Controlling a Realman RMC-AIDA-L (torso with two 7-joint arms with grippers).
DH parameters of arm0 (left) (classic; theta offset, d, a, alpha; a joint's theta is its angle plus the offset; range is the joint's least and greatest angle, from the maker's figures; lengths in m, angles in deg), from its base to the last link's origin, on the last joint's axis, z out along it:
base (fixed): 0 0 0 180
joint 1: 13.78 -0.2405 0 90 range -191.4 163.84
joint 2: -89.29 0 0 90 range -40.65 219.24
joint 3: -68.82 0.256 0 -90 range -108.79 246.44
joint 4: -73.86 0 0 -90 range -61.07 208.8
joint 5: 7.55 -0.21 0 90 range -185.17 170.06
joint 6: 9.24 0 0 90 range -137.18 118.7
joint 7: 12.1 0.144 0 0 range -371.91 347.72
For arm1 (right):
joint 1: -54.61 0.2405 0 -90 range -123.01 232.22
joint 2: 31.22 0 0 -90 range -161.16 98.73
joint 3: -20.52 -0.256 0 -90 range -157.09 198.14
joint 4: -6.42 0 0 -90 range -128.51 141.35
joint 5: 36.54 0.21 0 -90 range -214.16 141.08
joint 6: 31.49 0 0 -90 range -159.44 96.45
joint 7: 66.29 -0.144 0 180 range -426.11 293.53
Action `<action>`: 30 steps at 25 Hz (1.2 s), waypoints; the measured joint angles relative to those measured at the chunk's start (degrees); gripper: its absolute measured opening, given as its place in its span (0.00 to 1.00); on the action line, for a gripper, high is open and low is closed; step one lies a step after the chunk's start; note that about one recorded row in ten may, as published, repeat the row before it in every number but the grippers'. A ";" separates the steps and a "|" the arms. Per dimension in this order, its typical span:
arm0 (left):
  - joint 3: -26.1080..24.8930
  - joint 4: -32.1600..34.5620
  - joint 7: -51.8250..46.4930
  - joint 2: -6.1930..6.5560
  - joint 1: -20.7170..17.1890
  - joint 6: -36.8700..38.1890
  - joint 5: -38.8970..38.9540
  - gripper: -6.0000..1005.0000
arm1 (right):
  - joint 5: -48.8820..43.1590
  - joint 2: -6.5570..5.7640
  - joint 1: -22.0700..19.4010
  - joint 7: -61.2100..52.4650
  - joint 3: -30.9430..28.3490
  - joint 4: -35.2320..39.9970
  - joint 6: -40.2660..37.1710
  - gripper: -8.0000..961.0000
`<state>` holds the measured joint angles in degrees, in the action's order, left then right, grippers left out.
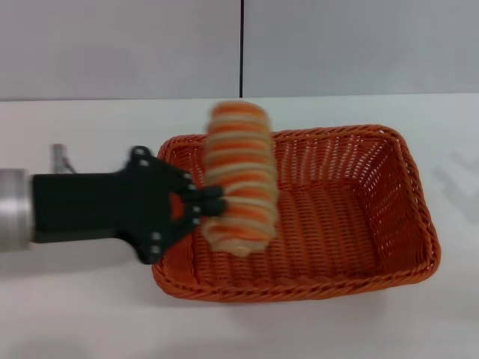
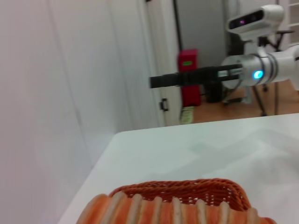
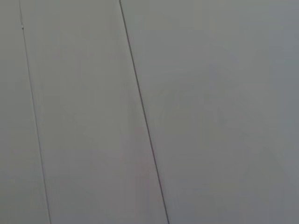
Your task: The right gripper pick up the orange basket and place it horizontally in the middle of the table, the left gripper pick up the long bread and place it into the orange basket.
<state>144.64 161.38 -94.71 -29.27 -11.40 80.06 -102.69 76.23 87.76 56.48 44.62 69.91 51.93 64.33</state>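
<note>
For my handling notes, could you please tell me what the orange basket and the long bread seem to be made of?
The orange basket looks like woven wicker or plastic rattan, slightly glossy: braided rim, openwork sides. The long bread, held in the left gripper over the basket, has matte orange and cream stripes; real or imitation bread, I cannot tell.

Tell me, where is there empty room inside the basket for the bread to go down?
The orange basket has a bare woven floor across its whole right half, bordered by the right and far rims. Its left end is crowded: the left claw reaches over the left rim there, holding the long bread above the floor. The white table in front of the basket is also bare.
</note>
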 joint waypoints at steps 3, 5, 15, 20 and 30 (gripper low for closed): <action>5.82 -2.38 0.00 0.01 0.57 -6.16 -0.04 0.06 | 0.00 0.02 0.23 0.45 0.01 -0.81 0.01 0.50; 8.02 -4.14 -0.20 0.00 1.37 -8.80 -0.03 0.06 | -0.01 0.02 0.26 0.56 0.02 -0.89 0.01 0.50; 10.22 -9.12 -1.62 0.05 2.73 -17.40 1.08 0.21 | -0.03 -0.02 0.41 0.76 -0.06 -0.95 -0.01 0.50; 1.73 -11.72 -1.35 0.32 2.30 -17.07 2.19 0.35 | -0.01 -0.12 0.56 0.97 -0.61 -0.95 -0.13 0.50; -12.68 -35.22 19.85 0.07 2.26 -17.22 21.14 0.74 | -0.18 -0.21 4.23 2.80 -3.40 -5.43 -0.63 0.50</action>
<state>131.96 126.16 -74.86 -29.21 -9.14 62.84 -81.55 76.04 87.55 60.71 47.42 66.51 46.49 63.70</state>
